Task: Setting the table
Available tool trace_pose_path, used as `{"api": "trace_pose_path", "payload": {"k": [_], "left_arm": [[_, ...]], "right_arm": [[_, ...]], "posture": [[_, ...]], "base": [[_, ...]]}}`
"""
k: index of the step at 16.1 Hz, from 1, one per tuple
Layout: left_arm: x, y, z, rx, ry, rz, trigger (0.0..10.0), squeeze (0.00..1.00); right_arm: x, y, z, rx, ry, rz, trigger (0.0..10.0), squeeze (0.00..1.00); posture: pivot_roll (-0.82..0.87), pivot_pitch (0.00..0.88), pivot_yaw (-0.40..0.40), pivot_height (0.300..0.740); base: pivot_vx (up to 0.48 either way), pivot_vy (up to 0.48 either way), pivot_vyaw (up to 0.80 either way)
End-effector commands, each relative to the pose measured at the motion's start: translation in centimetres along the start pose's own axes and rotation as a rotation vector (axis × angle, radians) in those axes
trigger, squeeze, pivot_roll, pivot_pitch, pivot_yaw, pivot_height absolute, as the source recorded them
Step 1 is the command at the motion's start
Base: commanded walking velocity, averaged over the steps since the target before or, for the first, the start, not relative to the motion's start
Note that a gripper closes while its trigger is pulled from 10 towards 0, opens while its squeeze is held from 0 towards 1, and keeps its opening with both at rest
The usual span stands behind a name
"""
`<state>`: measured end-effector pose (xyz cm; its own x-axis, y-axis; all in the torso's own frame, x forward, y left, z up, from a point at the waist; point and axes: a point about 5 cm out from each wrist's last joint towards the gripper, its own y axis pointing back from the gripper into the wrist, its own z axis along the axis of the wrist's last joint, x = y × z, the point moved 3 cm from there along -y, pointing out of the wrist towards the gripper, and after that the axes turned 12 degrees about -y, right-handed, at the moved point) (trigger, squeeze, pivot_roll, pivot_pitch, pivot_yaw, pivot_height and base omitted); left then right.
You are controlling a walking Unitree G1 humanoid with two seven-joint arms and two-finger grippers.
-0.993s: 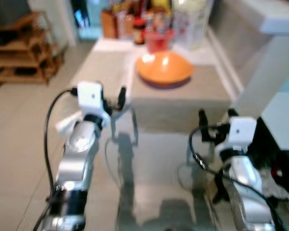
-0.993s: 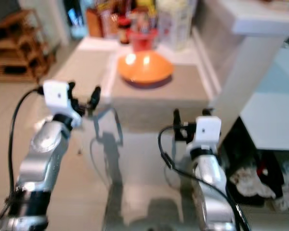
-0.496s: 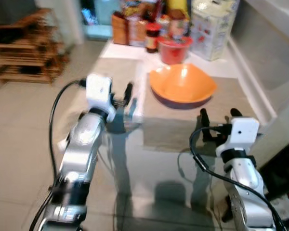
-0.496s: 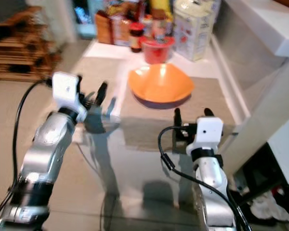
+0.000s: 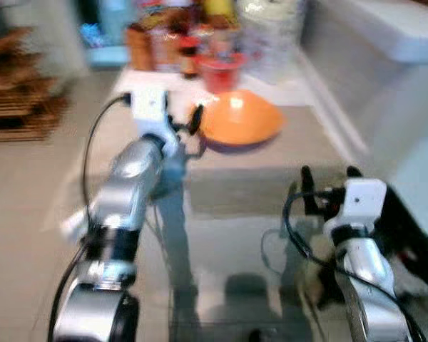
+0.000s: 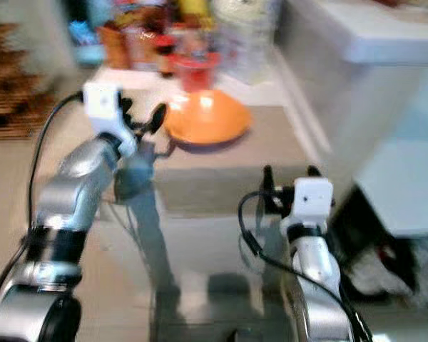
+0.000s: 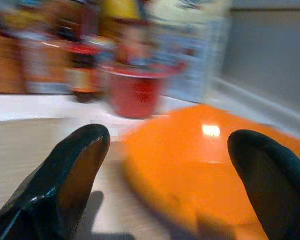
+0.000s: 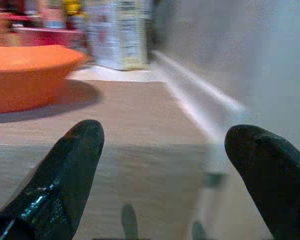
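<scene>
Black fingers of the left gripper point(image 5: 186, 125) stand apart, empty, just beside the near rim of the orange bowl point(image 5: 240, 119). Right gripper point(image 5: 327, 178), fingers apart, hovers over the beige placemat point(image 5: 307, 149), well short of the bowl. Bowl glossy, wide, shallow. Red tub point(image 7: 134, 87) and jars behind it; labels too blurred to read.

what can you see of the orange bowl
The bowl is wide, shallow and glossy orange with light glints inside and a darker underside. It sits upright on a tan mat on the table, in front of a red tub and jars. The left gripper, open, is at its rim; whether they touch cannot be told.
</scene>
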<state>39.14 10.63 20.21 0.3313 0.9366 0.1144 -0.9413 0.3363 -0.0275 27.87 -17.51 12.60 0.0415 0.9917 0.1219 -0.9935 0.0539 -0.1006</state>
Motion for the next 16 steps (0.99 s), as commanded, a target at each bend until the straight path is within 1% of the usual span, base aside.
{"api": "trace_pose_path", "payload": {"k": [1, 3, 4, 5, 6, 7, 8, 9, 10, 11, 12, 13, 16], "left_arm": [[-0.3, -0.6, -0.3, 0.06, 0.027, -0.03, 10.0, 0.0], [-0.2, -1.4, -0.7, 0.141, 0.101, -0.048, 10.0, 0.0], [0.2, -1.9, -0.9, 0.185, 0.134, -0.034, 10.0, 0.0], [1.2, -2.2, -0.8, 0.201, 0.141, 0.003, 10.0, 0.0], [1.6, -2.2, -0.4, 0.191, 0.132, 0.015, 10.0, 0.0], [2.7, -2.3, 1.0, 0.144, 0.098, 0.046, 10.0, 0.0], [3.1, -2.4, 2.0, 0.11, 0.091, 0.056, 10.0, 0.0], [3.2, -2.6, 3.8, 0.044, 0.067, 0.056, 10.0, 0.0], [3.2, -2.6, 4.7, 0.012, 0.067, 0.052, 10.0, 0.0], [3.1, -2.6, 7.0, -0.062, 0.062, 0.044, 10.0, 0.0], [3.3, -2.5, 7.0, -0.044, 0.051, 0.047, 10.0, 0.0], [3.5, -2.4, 6.2, -0.006, 0.056, 0.05, 10.0, 0.0], [4.5, -1.9, 2.2, 0.158, 0.1, 0.096, 10.0, 0.0]], "right_arm": [[-0.1, 0.0, 0.7, -0.03, 0.001, -0.008, 10.0, 0.0], [0.0, -0.1, 0.6, -0.023, 0.009, -0.006, 10.0, 0.0], [0.0, 0.0, 0.5, -0.021, 0.011, -0.003, 10.0, 0.0], [0.0, 0.1, 0.5, -0.021, 0.014, -0.001, 10.0, 0.0], [0.0, 0.1, 0.5, -0.021, 0.014, -0.001, 10.0, 0.0], [-0.1, 0.2, 0.4, -0.02, 0.015, -0.003, 10.0, 0.0], [0.0, 0.3, 0.4, -0.019, 0.015, -0.002, 10.0, 0.0], [0.0, 0.3, 0.3, -0.017, 0.017, -0.001, 10.0, 0.0], [0.0, 0.4, 0.3, -0.016, 0.017, 0.0, 10.0, 0.0], [0.0, 0.4, 0.2, -0.011, 0.02, 0.004, 10.0, 0.0], [0.0, 0.4, 0.1, -0.008, 0.02, 0.007, 10.0, 0.0], [0.1, 0.4, 0.1, -0.006, 0.02, 0.009, 10.0, 0.0], [0.1, 0.6, -0.1, 0.004, 0.015, 0.011, 10.0, 0.0]], "posture": [[-0.12, 0.0, 0.036, 0.727], [-0.13, 0.0, 0.038, 0.727], [-0.13, 0.0, 0.04, 0.727], [-0.13, 0.0, 0.043, 0.727], [-0.14, 0.0, 0.047, 0.727], [-0.14, 0.0, 0.047, 0.727], [-0.14, 0.0, 0.047, 0.727], [-0.14, 0.0, 0.043, 0.727], [-0.14, 0.0, 0.043, 0.727], [-0.13, 0.0, 0.04, 0.727], [-0.13, 0.0, 0.041, 0.727], [-0.13, 0.0, 0.042, 0.727], [-0.13, 0.0, 0.039, 0.727]], "base": [[0.0, 0.0, 0.0], [0.0, 0.0, 0.0], [0.0, 0.0, 0.0], [0.0, 0.0, 0.0], [0.0, 0.0, 0.0], [0.0, 0.0, 0.0], [0.0, 0.0, 0.0], [0.0, 0.0, 0.0], [0.0, 0.0, 0.0], [0.0, 0.0, 0.0], [0.0, 0.0, 0.0], [0.0, 0.0, 0.0], [0.0, 0.0, 0.0]]}}
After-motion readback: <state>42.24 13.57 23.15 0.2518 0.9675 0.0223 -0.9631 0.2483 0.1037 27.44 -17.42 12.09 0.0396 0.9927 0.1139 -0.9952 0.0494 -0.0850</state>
